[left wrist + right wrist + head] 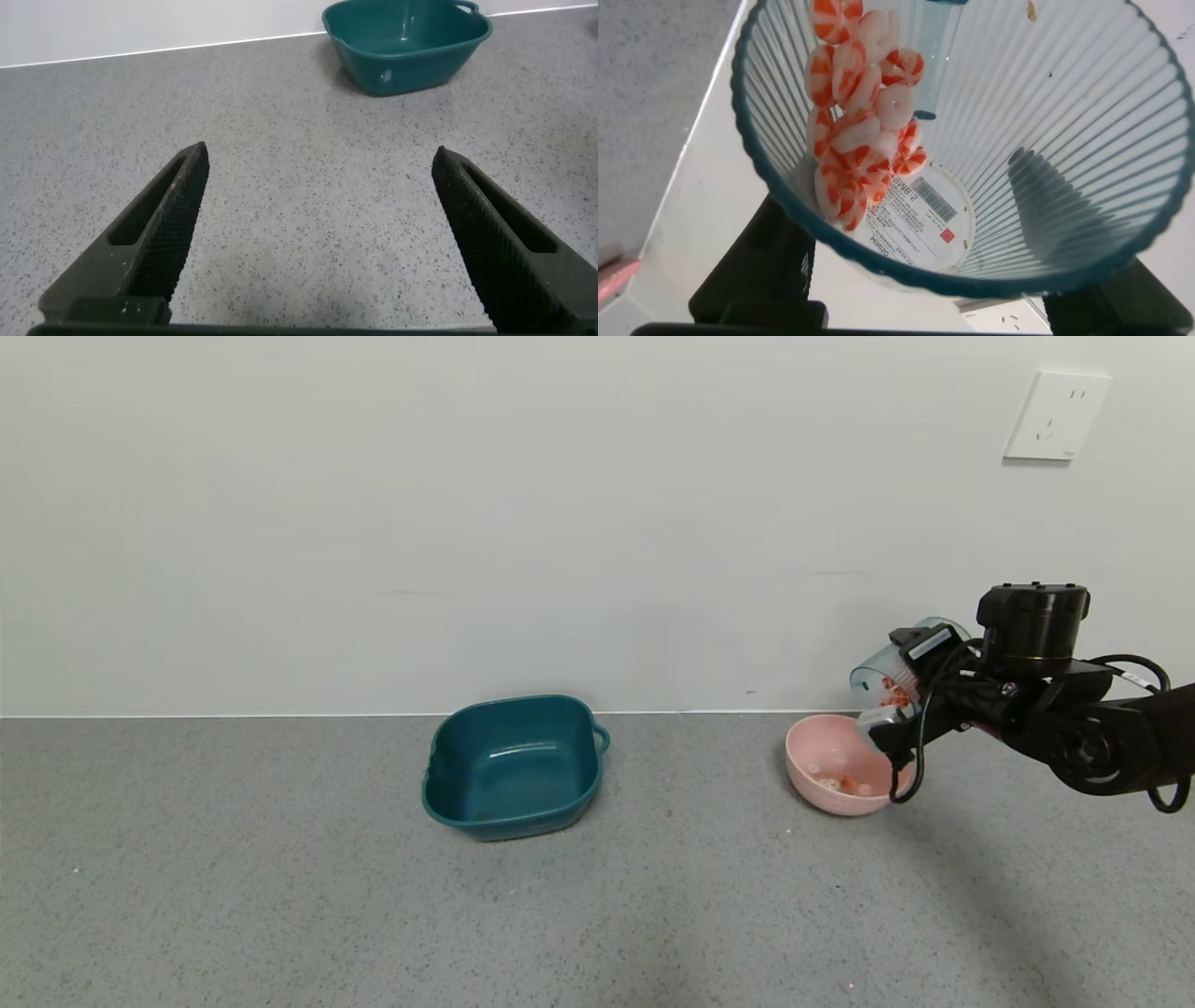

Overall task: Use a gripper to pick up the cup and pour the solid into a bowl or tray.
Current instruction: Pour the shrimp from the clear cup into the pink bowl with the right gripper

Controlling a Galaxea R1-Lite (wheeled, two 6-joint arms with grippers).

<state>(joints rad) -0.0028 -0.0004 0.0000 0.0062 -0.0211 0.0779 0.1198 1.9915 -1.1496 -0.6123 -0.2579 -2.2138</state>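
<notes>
My right gripper [898, 698] is shut on the ribbed bluish cup [879, 670] and holds it tilted, mouth down and to the left, over the right rim of the pink bowl [808, 786]. A clump of pink, red-orange and whitish solid [896, 692] lies inside the cup near its mouth. A few bits [845, 784] lie in the bowl. The right wrist view looks into the cup [1046, 140], with the solid [859, 121] piled along one wall and a black finger [752, 271] beside it. My left gripper [320, 163] is open and empty over bare table top.
A dark teal squarish tub [512, 765] stands left of the bowl near the wall, and shows in the left wrist view [406, 42]. The surface is a grey speckled table top. A white wall with a socket [1057, 415] stands close behind.
</notes>
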